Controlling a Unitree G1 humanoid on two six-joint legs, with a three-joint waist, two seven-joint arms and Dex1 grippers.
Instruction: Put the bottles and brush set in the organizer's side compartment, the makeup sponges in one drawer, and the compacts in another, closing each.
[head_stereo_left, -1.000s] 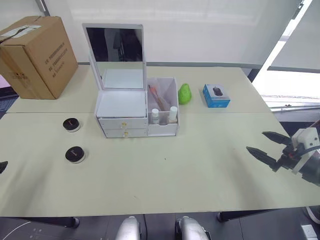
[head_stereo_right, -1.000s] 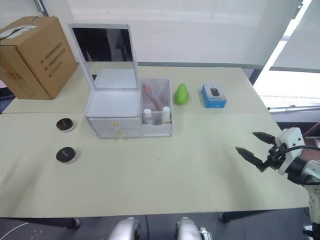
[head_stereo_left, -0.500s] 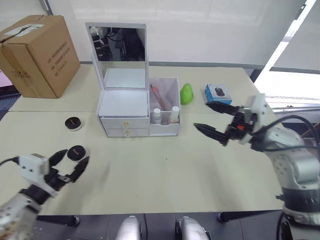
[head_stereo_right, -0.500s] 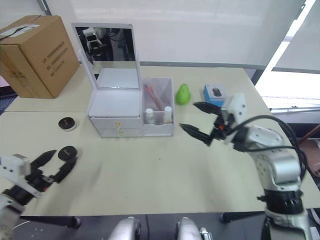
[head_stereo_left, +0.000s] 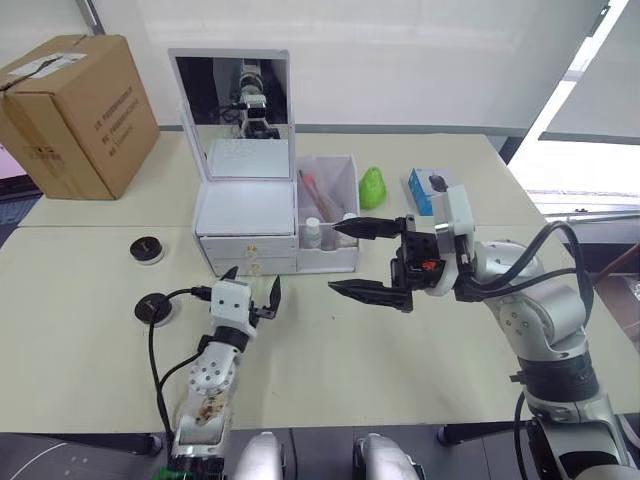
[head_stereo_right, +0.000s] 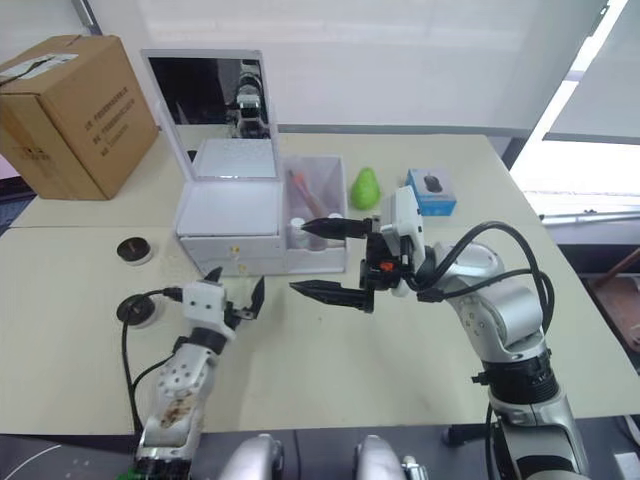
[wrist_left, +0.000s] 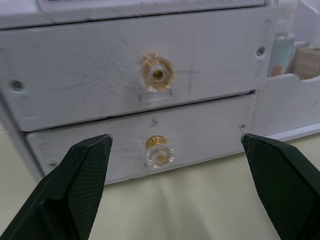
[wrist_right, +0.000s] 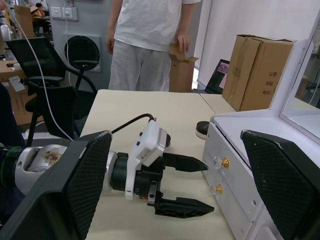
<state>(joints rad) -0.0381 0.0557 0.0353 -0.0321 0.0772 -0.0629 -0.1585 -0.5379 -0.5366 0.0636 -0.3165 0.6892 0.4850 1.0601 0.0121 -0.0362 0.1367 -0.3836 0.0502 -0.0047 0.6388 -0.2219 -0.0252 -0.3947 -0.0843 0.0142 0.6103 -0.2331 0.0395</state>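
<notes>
Left gripper (head_stereo_left: 252, 287) open before white organizer (head_stereo_left: 247, 215); glossy gold knobs (wrist_left: 157, 74).

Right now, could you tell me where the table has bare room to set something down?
Bare: the near table, and between the cardboard box and organizer. Crowded: before the drawers, where the left pincer and right pincer sit, and by the compacts.

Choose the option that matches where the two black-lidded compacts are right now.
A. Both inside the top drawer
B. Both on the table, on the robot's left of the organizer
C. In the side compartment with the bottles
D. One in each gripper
B: both compacts lie on the table to the robot's left of the organizer, whose two drawers are shut.
</notes>
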